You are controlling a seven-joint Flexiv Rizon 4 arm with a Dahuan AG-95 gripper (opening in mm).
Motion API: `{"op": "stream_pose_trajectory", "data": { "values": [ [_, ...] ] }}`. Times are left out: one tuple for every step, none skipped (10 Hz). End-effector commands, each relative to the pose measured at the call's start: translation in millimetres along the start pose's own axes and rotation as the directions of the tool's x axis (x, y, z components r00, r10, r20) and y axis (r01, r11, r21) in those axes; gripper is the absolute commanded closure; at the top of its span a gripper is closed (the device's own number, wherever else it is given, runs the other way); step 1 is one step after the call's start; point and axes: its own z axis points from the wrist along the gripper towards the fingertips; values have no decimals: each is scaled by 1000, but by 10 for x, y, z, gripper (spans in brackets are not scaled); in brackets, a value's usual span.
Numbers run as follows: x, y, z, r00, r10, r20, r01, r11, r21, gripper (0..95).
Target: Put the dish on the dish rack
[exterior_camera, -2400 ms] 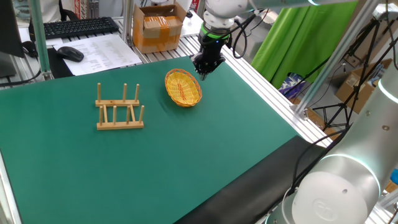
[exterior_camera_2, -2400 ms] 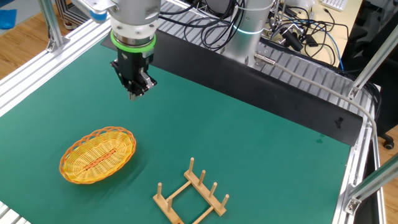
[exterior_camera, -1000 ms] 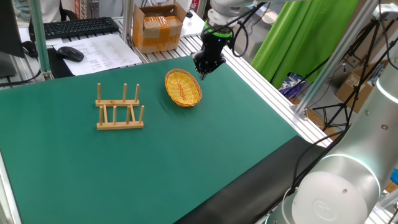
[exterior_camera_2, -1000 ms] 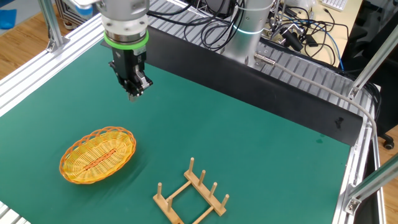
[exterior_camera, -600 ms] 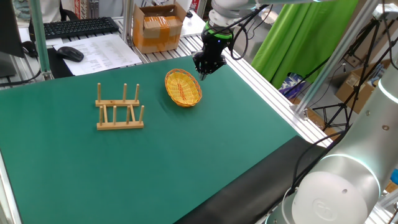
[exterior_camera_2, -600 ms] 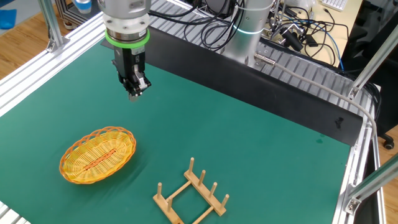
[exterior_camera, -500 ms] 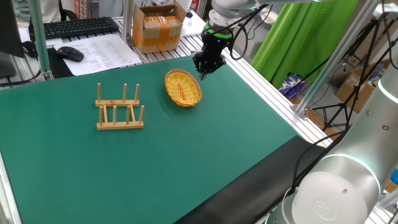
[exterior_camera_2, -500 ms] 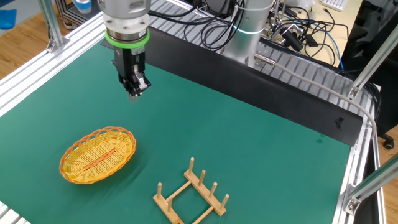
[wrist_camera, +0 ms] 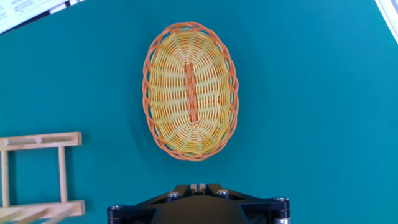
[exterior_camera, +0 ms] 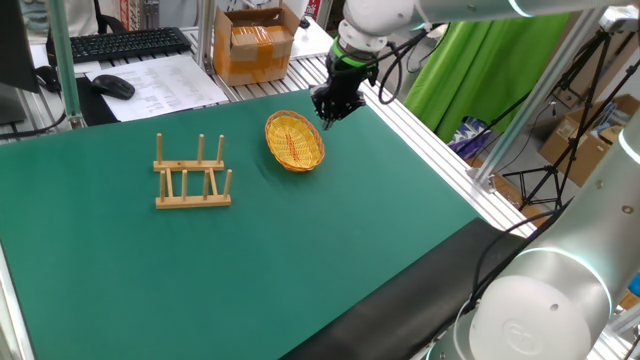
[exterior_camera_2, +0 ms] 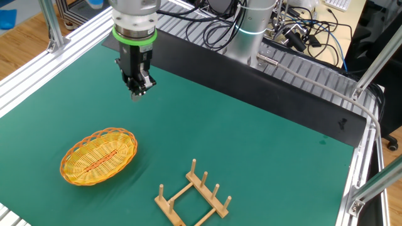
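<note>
The dish [exterior_camera: 294, 140] is an oval yellow-orange woven plate lying flat on the green mat; it also shows in the other fixed view [exterior_camera_2: 98, 156] and in the hand view [wrist_camera: 190, 90]. The dish rack [exterior_camera: 193, 175] is light wood with upright pegs, standing left of the dish; it shows in the other fixed view [exterior_camera_2: 193, 199] and partly in the hand view [wrist_camera: 38, 174]. My gripper [exterior_camera: 325, 118] hangs in the air beside the dish's far edge, well above the mat [exterior_camera_2: 135, 95]. Its fingertips [wrist_camera: 198, 186] are pressed together, holding nothing.
A cardboard box [exterior_camera: 255, 45], a keyboard [exterior_camera: 125, 42], a mouse [exterior_camera: 113, 86] and papers lie beyond the mat's far edge. Aluminium rails [exterior_camera: 430, 130] border the mat. Cables and the arm's base [exterior_camera_2: 251, 31] stand behind the mat in the other fixed view.
The gripper has kept its place above the mat, staying at about the same height and shut. The dish and the rack have not moved.
</note>
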Motion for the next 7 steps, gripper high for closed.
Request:
{"op": "stream_pose_trajectory", "data": {
  "values": [
    [-110, 78, 2, 1000, -12, 12, 11, 998, 64, 950],
    [-183, 111, 8, 1000, -7, 18, 6, 997, 80, 950],
    [-235, 94, 13, 1000, -7, 19, 5, 997, 80, 950],
    [-288, 62, 12, 1000, -14, 15, 12, 997, 78, 950],
    [-401, -11, 17, 1000, -18, 1, 18, 997, 70, 950],
    [-510, -88, 24, 1000, -23, 1, 23, 997, 68, 950],
    [-615, -171, 35, 999, -34, 0, 34, 997, 68, 950]
  ]
}}
